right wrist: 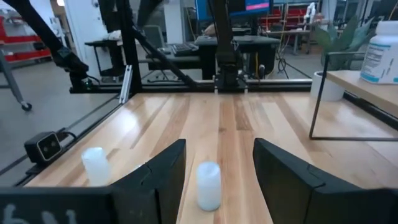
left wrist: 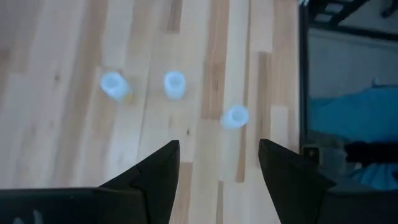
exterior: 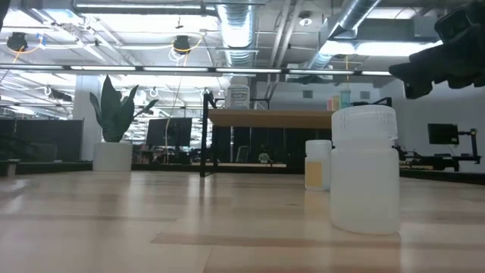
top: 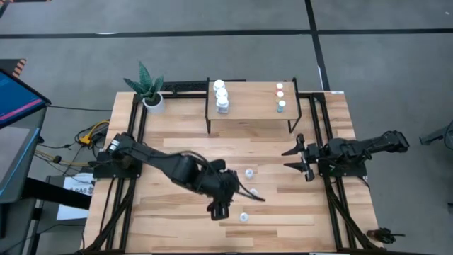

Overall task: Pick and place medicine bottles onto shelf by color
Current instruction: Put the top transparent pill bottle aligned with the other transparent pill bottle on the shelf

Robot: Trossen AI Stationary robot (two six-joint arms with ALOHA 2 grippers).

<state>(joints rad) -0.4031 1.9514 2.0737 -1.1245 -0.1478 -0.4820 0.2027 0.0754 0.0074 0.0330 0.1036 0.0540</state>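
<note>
Three pale translucent bottles (top: 249, 172) (top: 253, 191) (top: 243, 217) stand upright on the tabletop, right of centre. The light-wood shelf (top: 248, 113) stands at the far middle. Three white bottles (top: 221, 95) stand on its left end and three small capped ones (top: 280, 95) on its right end. My left gripper (top: 219, 207) hovers open above the table, just left of the translucent bottles, which show ahead of its fingers in the left wrist view (left wrist: 175, 84). My right gripper (top: 297, 157) is open and empty at the right, with a translucent bottle (right wrist: 208, 185) ahead of it.
A white pot with a green plant (top: 151, 91) stands at the far left corner. Black frame rails (top: 333, 205) run along both table sides. In the low view one translucent bottle (exterior: 365, 168) stands close and another (exterior: 318, 164) farther back.
</note>
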